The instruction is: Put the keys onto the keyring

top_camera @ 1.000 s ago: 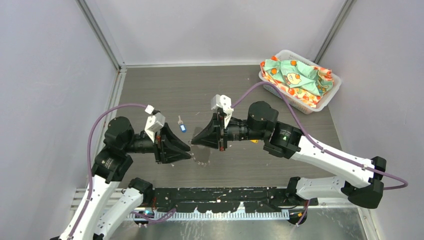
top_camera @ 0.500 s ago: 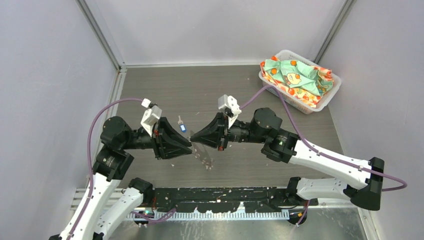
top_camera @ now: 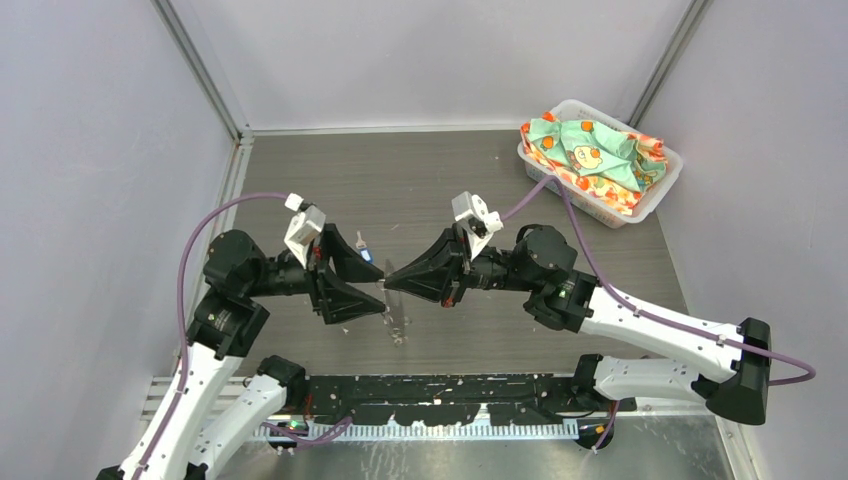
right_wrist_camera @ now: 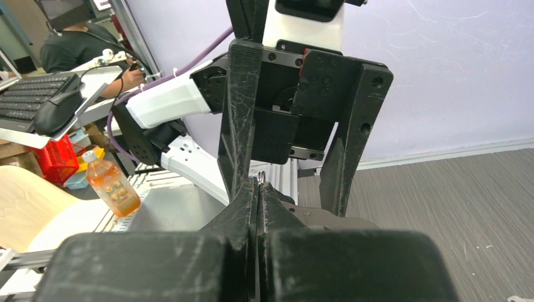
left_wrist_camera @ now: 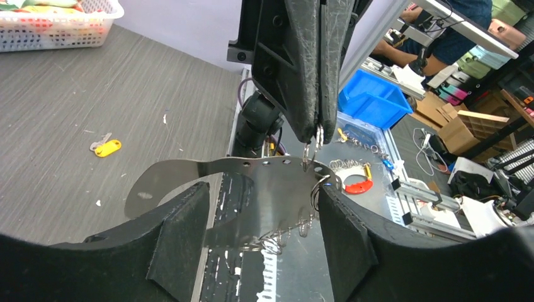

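The right gripper [left_wrist_camera: 315, 133], fingers pressed together, pinches the top of the grey, perforated metal keyring band [left_wrist_camera: 220, 168]. The band hangs at centre frame between the spread-apart fingers of the left gripper [left_wrist_camera: 258, 200]. The small yellow-headed silver key [left_wrist_camera: 106, 148] lies on the grey wood-grain table [left_wrist_camera: 75, 94] at left. The small blue-headed key [top_camera: 365, 252] lies just above the left gripper in the top view.

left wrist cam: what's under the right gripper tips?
The keyring hangs from the shut right gripper, between the fingers of the open left gripper. How much of its wire ring the pads pinch is covered.
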Robot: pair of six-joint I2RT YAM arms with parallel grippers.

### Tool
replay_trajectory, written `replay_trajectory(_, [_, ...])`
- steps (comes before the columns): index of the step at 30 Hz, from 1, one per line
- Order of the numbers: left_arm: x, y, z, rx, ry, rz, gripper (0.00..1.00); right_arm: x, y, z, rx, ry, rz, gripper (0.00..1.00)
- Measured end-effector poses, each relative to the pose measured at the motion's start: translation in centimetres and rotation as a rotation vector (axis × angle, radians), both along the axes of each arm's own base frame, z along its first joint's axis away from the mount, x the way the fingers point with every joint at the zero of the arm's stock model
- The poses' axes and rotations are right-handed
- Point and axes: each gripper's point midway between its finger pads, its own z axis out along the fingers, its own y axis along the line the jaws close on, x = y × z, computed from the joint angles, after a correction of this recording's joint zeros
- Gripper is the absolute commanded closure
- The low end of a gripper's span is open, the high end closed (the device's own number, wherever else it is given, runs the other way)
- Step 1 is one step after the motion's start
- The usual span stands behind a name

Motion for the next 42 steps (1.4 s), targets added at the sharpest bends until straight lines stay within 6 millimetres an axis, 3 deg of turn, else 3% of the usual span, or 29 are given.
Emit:
replay_trajectory(4, [0.1,-0.1,0.3,-0.004,0.009,0.001,0.53,-0.3,0.0,0.1,0.016,0.012,0.019,0.99])
replay_trajectory(6, [0.0,0.0,0.6,-0.007,0.003,-0.003,0.56,-0.4,-0.1,0.1,0.021,0.019,0.025,0.99])
replay_trajectory(16, [-0.7,0.2,1.8,-0.023,-0.047,-0.017,0.56,-1.0,-0.2,0.6,0.049,0.034,0.064,0.99])
replay_trajectory(25, [-0.8,0.2,2.2,-0.027,-0.057,-0.017,0.46,-1.0,0.4,0.2,0.041,0.039,0.079,0.99])
replay_trajectory(27, [-0.8,0.2,2.2,-0.027,-0.057,-0.017,0.50,-1.0,0.5,0.0,0.036,0.041,0.082,0.99])
replay_trajectory(31, [-0.9,0.2,2.2,-0.026,-0.063,-0.021,0.66,-0.8,0.6,-0.2,0.032,0.043,0.080,0.99])
replay_trajectory(39, [-1.1,0.2,2.2,-0.026,-0.084,-0.032,0.67,-0.7,0.7,-0.4,0.028,0.046,0.082,0.99])
replay_trajectory(42, [-1.1,0.3,2.2,-0.026,-0.085,-0.032,0.60,-0.7,0.8,-0.5,0.025,0.047,0.088,0.99])
